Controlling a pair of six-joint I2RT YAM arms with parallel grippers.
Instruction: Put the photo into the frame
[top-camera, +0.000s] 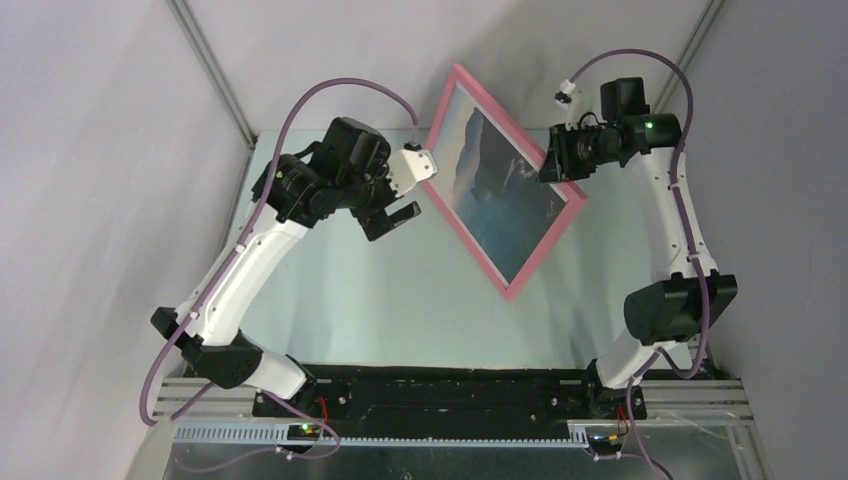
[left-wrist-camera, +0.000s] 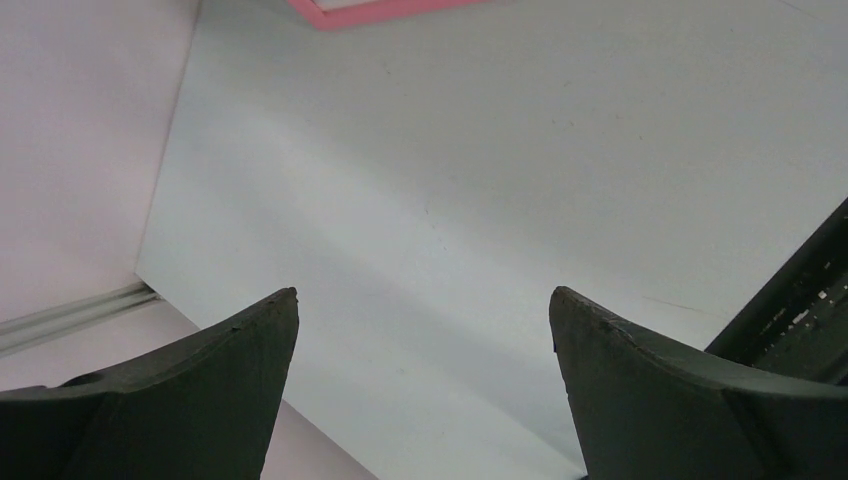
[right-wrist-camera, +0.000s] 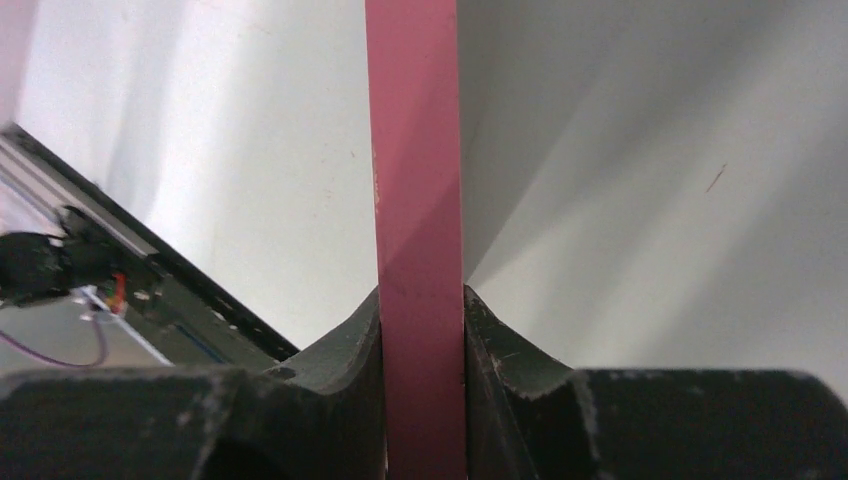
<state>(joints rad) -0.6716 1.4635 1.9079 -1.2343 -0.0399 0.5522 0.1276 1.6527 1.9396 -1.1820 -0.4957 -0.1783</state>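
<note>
Frame (top-camera: 548, 247), pink, photo (top-camera: 500, 190) inside: my right gripper (right-wrist-camera: 422, 320) pinches its rail; my left gripper (left-wrist-camera: 423, 305) spread wide, holding nothing.

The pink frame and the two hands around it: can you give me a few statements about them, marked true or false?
1. The right hand is clamped on a pink rail of the frame. True.
2. The left hand grips the frame too. False: its fingers stand wide apart with nothing between them.
3. A blue seascape photo shows inside the frame. True.
4. The frame sits down by the arms' bases. False: it is far up the table, between the two hands.
</note>
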